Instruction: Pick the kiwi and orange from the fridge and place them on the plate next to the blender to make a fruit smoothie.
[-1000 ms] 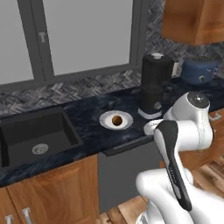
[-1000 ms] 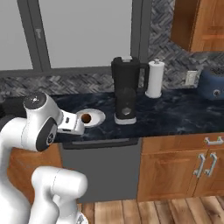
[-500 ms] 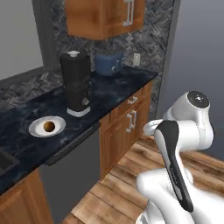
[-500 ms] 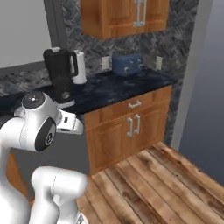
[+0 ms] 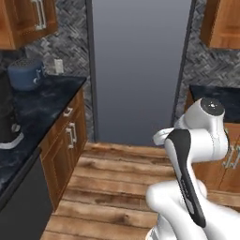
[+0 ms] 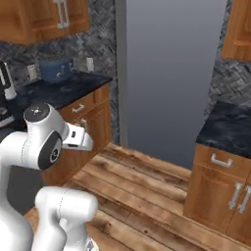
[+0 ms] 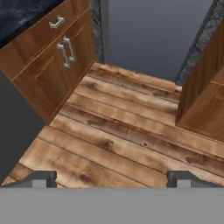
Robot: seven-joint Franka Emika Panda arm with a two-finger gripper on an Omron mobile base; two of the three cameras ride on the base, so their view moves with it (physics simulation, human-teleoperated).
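Hand view: fingers (image 7: 112, 177) spread wide and empty, aimed at the floor (image 7: 118, 135).
I face the fridge (image 5: 138, 70), its door shut, so I cannot see the orange. My worry: driving close with the arm folded may clip the cabinets (image 5: 63, 145) or leave no room to swing that door.

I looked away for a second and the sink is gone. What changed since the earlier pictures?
The base turned right, away from the sink counter, so the views swung: the plate with the kiwi has left them and the fridge, door closed, is now ahead. The arm stayed folded, gripper open and empty. The blender sits at the left edge.
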